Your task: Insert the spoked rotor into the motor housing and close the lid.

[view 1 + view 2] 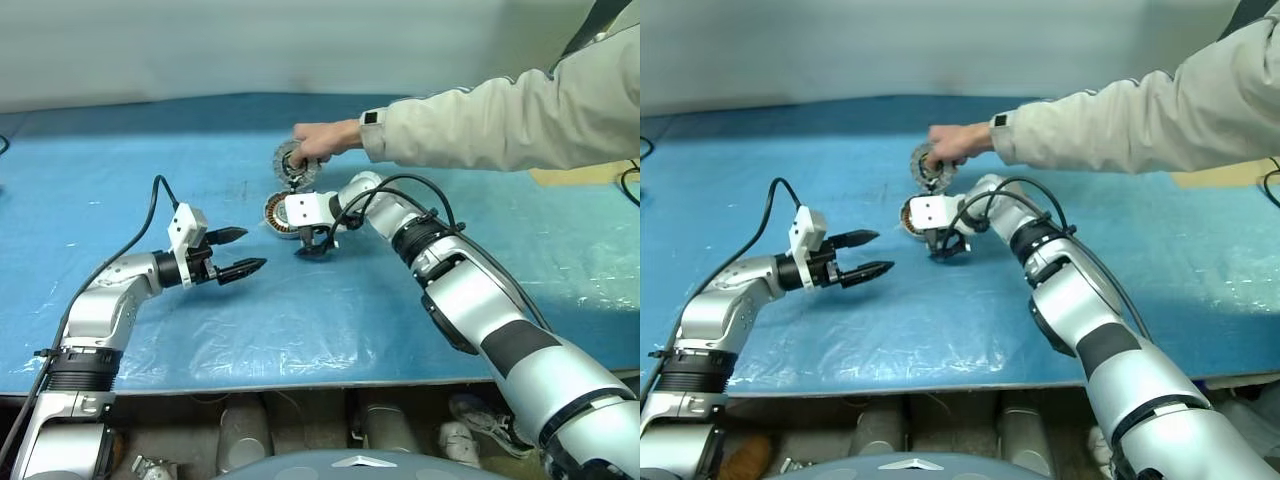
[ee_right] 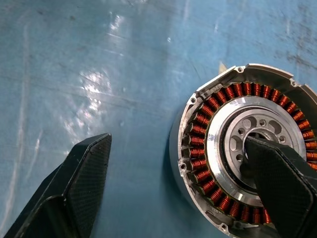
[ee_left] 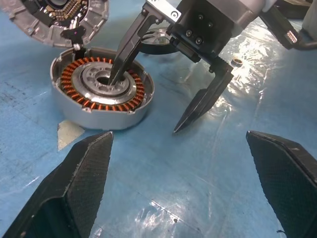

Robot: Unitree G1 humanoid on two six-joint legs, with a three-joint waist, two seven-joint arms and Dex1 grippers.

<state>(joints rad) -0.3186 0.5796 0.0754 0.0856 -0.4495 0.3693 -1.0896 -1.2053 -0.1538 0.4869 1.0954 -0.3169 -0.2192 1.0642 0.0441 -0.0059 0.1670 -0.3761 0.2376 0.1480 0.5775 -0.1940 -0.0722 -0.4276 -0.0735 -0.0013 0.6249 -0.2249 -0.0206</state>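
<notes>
The motor housing (image 1: 278, 213) stands open on the blue mat, its copper windings and silver hub (image 2: 247, 139) facing up. My right gripper (image 1: 312, 248) points down over it, open. One finger (image 3: 124, 54) reaches into the hub hole and the other (image 3: 203, 104) stands outside the wall above the mat. A person's hand (image 1: 322, 140) holds the lid (image 1: 292, 165) tilted just behind the housing. Part of a dark-rimmed silver wheel (image 3: 159, 40), seemingly the spoked rotor, shows behind the right gripper. My left gripper (image 1: 255, 248) hovers open and empty, left of the housing.
The person's sleeved arm (image 1: 500, 120) reaches in from the right across the back of the table. The blue mat (image 1: 200, 320) is covered with a wrinkled plastic sheet. The table's front edge (image 1: 300, 385) runs close below my arms. A cable loops over my left wrist.
</notes>
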